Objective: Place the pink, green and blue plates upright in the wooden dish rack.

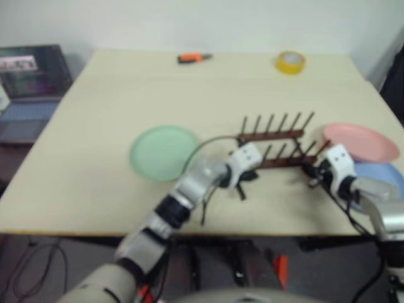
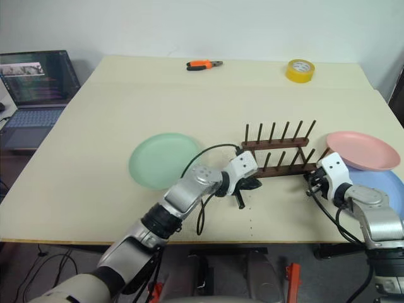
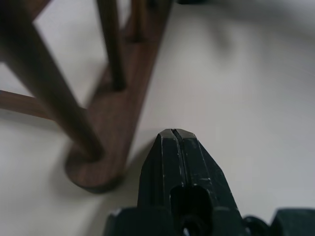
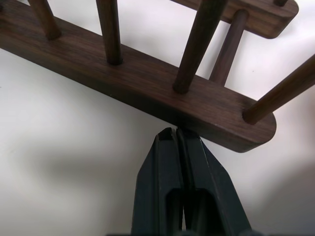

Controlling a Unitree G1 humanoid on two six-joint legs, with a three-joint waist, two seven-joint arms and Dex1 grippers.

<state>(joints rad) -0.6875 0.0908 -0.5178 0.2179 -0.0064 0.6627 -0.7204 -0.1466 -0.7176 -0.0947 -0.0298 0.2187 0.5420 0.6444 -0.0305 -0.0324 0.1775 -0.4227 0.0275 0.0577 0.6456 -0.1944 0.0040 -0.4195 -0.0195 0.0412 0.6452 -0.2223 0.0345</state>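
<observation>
Wooden dish rack (image 2: 278, 153): dark brown, two rails with upright pegs, standing empty on the pale table (image 2: 95, 158), right of centre. Green plate (image 2: 163, 160): flat on the table at 9 o'clock of the rack, apart from it. Pink plate (image 2: 363, 150): at 3 o'clock of the rack, its near edge overlapping the blue plate (image 2: 385, 189), which lies at 4 o'clock. Left gripper (image 2: 247, 187): fingers clenched together on nothing, tip just beside the near rail's left end. Right gripper (image 2: 314, 184): fingers likewise pressed shut and empty, tip against the near rail at its right end. Yellow tape roll (image 2: 299, 70): far edge, 12 o'clock. Orange-handled pliers (image 2: 203, 64): far edge, 11 o'clock. Open laptop (image 2: 35, 88): beyond the table's left side
</observation>
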